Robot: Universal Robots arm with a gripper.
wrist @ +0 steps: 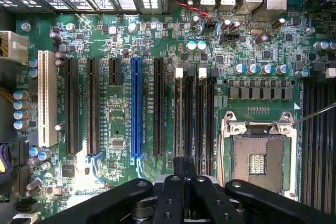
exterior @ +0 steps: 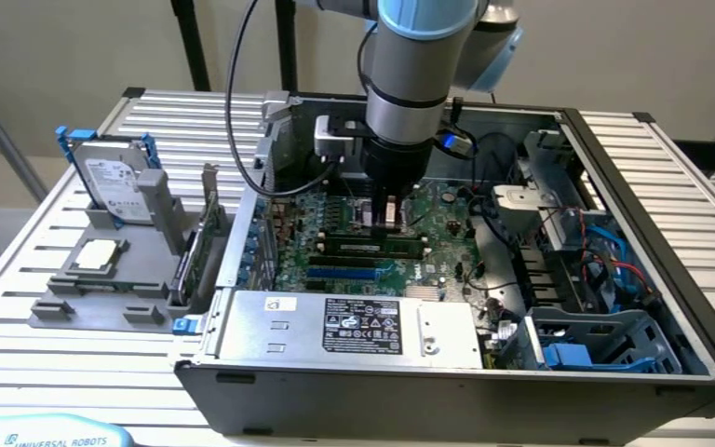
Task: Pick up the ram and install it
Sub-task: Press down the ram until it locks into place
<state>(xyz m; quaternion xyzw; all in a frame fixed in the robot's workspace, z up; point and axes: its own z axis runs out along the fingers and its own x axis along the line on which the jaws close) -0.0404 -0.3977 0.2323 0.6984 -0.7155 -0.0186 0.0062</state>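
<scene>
The ram (exterior: 371,247) is a long green stick with black chips. It lies along the black memory slots (wrist: 194,114) of the motherboard (exterior: 332,219) inside the open computer case, and it looks seated in one of them. My gripper (exterior: 389,222) hangs straight down just behind the ram, low over the board. Its fingers are shut with nothing between them. In the wrist view the gripper (wrist: 184,169) stands over one end of the memory slots, beside the open processor socket (wrist: 257,153).
A grey power supply (exterior: 345,321) fills the case's front. Cables and blue drive bays (exterior: 594,335) crowd the exterior view's right. On the exterior view's left a grey tray (exterior: 53,312) holds a hard drive (exterior: 122,186), a processor chip (exterior: 97,253) and an upright card (exterior: 196,247).
</scene>
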